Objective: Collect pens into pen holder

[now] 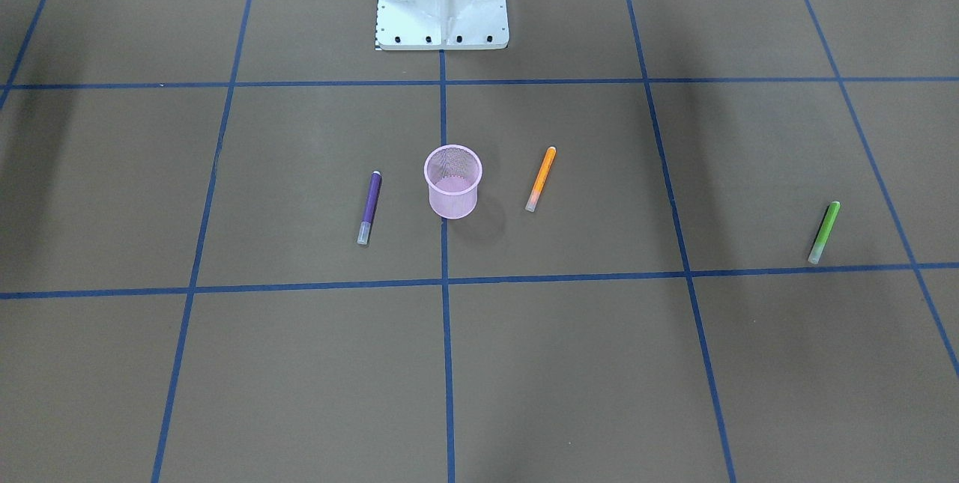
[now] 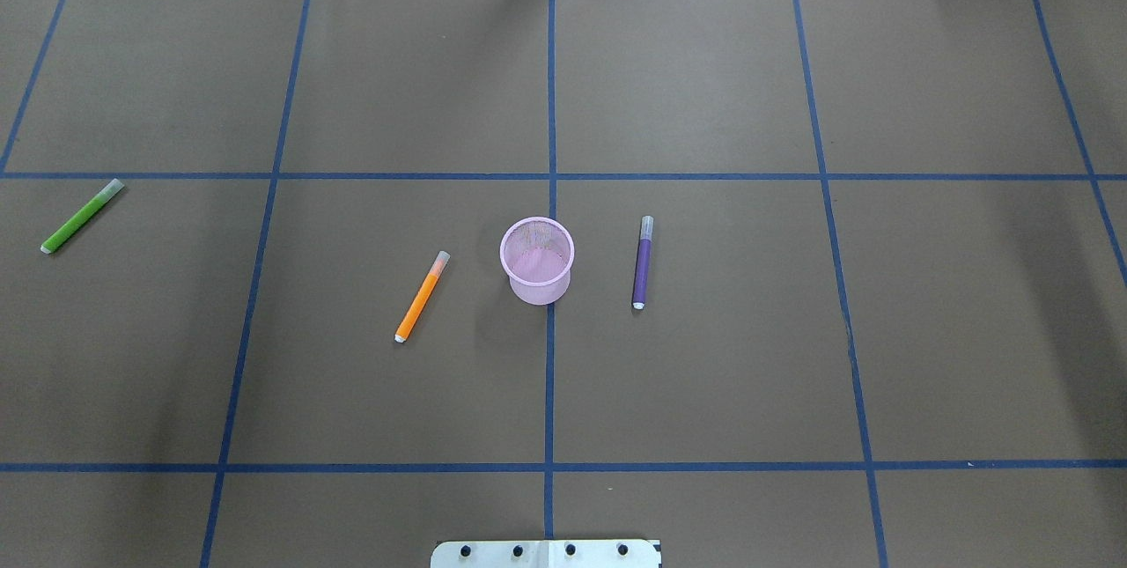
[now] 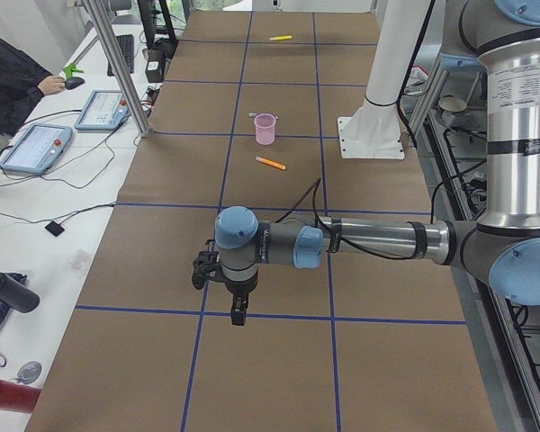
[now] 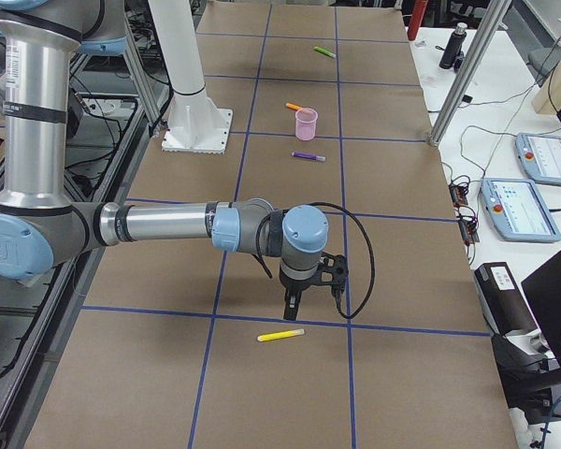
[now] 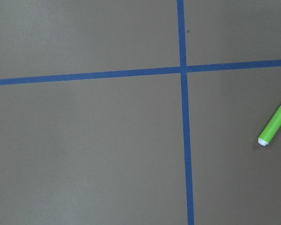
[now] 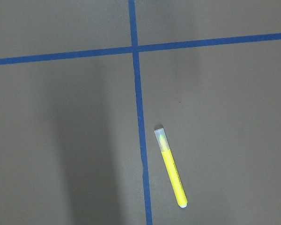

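- Lying flat at the far left of the desk (image 2: 704, 374), the green pen (image 2: 81, 217) pointed its pale cap away from the robot.
- Left tool (image 3: 238, 310) hung above the desk, pointing down; whether it was spread or pressed together could not be told.
- Orange pen (image 2: 422, 297) lay tilted, near the holder's left.
- Holder (image 2: 539, 291) stood upright mid-desk on a blue line (image 2: 549, 392).
- Purple pen (image 2: 642, 263) lay near the holder's right, apart from it.
- Yellow pen (image 4: 280, 335) lay far right, near the right tool (image 4: 291, 311), which pointed down; its state could not be told.
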Robot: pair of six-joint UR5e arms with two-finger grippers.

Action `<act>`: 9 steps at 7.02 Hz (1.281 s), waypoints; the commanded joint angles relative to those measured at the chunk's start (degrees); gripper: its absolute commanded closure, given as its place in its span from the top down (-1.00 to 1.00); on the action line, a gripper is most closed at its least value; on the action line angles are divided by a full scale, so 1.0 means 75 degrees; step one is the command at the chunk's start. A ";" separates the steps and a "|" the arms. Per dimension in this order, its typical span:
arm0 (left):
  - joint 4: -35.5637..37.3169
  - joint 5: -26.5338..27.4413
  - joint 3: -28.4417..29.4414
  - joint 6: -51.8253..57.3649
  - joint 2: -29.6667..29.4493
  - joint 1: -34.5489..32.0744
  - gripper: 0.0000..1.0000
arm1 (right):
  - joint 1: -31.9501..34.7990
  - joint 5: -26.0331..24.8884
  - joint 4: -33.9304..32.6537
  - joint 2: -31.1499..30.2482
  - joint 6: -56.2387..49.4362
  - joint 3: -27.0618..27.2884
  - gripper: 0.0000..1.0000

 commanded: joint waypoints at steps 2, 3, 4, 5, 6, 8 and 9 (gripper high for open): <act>0.0004 0.0010 -0.0004 -0.0022 -0.0009 0.0009 1.00 | 0.0000 -0.0005 0.0000 -0.0020 0.0000 0.0000 1.00; 0.0004 0.0010 -0.0015 -0.0033 -0.0021 -0.0003 1.00 | 0.0012 0.0042 0.0000 0.0003 0.0023 0.0035 1.00; -0.0007 -0.0002 -0.0016 -0.0034 -0.0079 0.0009 1.00 | 0.0012 0.0065 0.0000 -0.0008 0.0058 0.0209 1.00; -0.0239 0.0021 0.0042 -0.0057 -0.0253 0.0067 1.00 | 0.0012 0.0158 -0.0012 -0.0008 0.0059 0.0304 1.00; -0.0810 -0.0002 0.0066 -0.0150 -0.0348 0.0079 1.00 | 0.0000 0.0333 0.0000 -0.0008 0.0059 0.0328 1.00; -0.1341 0.0010 -0.0084 -0.0256 -0.0616 0.0976 1.00 | 0.0000 0.0289 -0.0012 0.0061 0.0047 0.0327 1.00; -0.1552 0.0022 -0.0028 -0.0221 -0.0874 0.1423 1.00 | -0.0012 0.0300 -0.0012 0.0189 0.0093 0.0247 1.00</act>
